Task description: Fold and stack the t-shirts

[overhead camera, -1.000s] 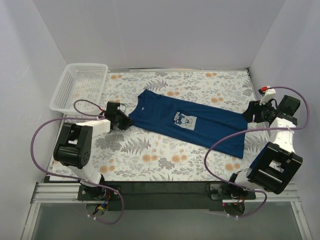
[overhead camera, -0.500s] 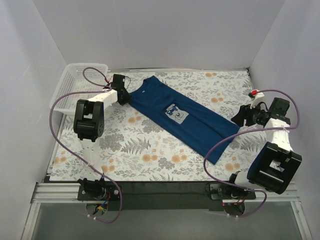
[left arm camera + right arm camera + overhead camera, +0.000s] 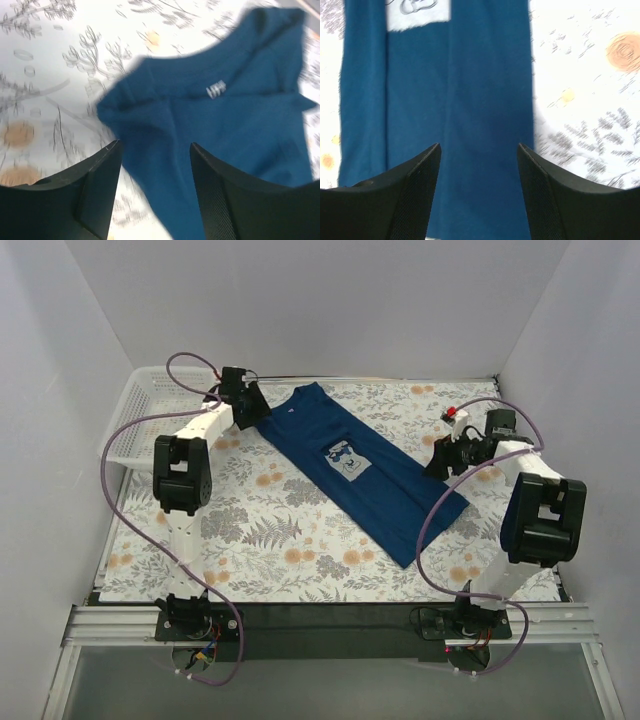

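A navy t-shirt (image 3: pixel 385 495) lies folded into a long narrow strip, running diagonally from back left to front right on the floral cloth. Its grey print (image 3: pixel 343 457) faces up. My left gripper (image 3: pixel 256 410) hovers at the collar end and is open. In the left wrist view the left gripper (image 3: pixel 155 150) has the shirt's shoulder (image 3: pixel 225 125) and neck label (image 3: pixel 216 90) below it, blurred. My right gripper (image 3: pixel 437 458) is open at the strip's right edge. In the right wrist view the right gripper (image 3: pixel 479 147) stands over flat blue fabric (image 3: pixel 480 75), with nothing pinched.
A white lattice basket (image 3: pixel 125 425) stands at the back left, right beside the left arm. White walls close in the back and both sides. The floral tablecloth (image 3: pixel 290 540) lies bare in front of the shirt. Purple cables loop off both arms.
The shirt was dragged toward the back left and turned to a steeper diagonal. The left gripper, shut on the shoulder about a second ago, has opened. The right gripper moved left.
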Robot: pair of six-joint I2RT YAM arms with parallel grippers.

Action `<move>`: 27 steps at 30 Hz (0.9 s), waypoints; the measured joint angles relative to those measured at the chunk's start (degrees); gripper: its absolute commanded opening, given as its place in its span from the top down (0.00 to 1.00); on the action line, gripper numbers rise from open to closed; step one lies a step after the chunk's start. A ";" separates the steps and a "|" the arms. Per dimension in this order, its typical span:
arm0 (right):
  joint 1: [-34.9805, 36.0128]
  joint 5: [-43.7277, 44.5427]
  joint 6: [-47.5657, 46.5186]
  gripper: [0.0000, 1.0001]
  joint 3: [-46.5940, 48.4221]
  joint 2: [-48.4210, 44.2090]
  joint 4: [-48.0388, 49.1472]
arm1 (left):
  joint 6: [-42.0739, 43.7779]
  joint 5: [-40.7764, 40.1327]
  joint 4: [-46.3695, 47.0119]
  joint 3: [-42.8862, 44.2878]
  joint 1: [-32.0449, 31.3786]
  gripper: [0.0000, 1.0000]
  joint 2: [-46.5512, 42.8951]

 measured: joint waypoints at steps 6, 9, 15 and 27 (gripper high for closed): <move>0.42 1.22 1.20 0.41 12.07 11.67 -1.22 | 0.72 8.15 3.87 -19.39 -0.04 0.42 -22.14; 0.46 1.55 1.16 0.41 17.46 16.74 -2.05 | -0.57 12.76 7.02 -32.48 -0.44 0.42 -36.59; 0.48 1.77 0.48 0.42 19.17 19.56 -5.95 | -7.37 19.23 14.40 -56.52 -6.05 0.42 -57.29; -2.40 1.05 0.02 0.42 6.91 5.18 -6.95 | -36.65 5.57 32.33 -76.17 -38.88 0.49 -52.09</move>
